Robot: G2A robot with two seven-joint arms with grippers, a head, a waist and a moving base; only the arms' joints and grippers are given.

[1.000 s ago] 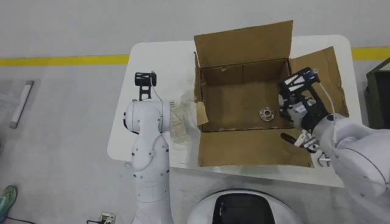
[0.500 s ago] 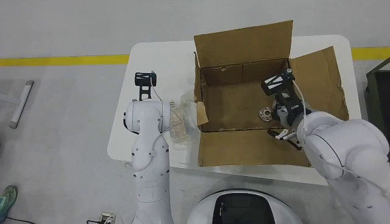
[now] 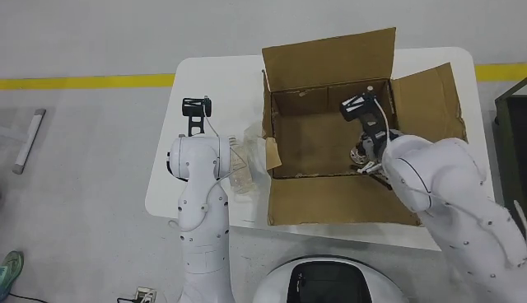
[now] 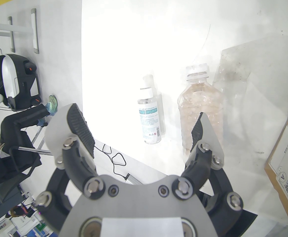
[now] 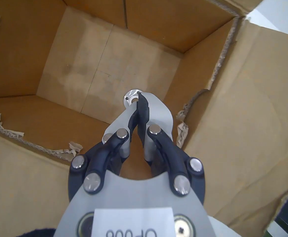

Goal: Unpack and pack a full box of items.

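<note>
The brown cardboard box (image 3: pixel 329 60) sits with its flaps folded out on the white table (image 3: pixel 218 89), and the right gripper (image 5: pixel 139 104) is above its opening, over the near right corner of the floor. Its two dark-padded fingers (image 5: pixel 144 110) are pressed together with no gap between them, and their tips are still well above a small round silver metal disc with a hole through its middle (image 5: pixel 130 97), which lies flat on the box floor. Outside the box, on its left, the left gripper (image 4: pixel 136 114) hangs over the table with its jaws spread wide and nothing in them. Beneath it lie a clear spray bottle with a white label (image 4: pixel 149 119) and a clear, ribbed plastic bottle with a white cap (image 4: pixel 203 109), side by side, with a crumpled clear plastic sheet (image 4: pixel 235 72) just beyond them.
</note>
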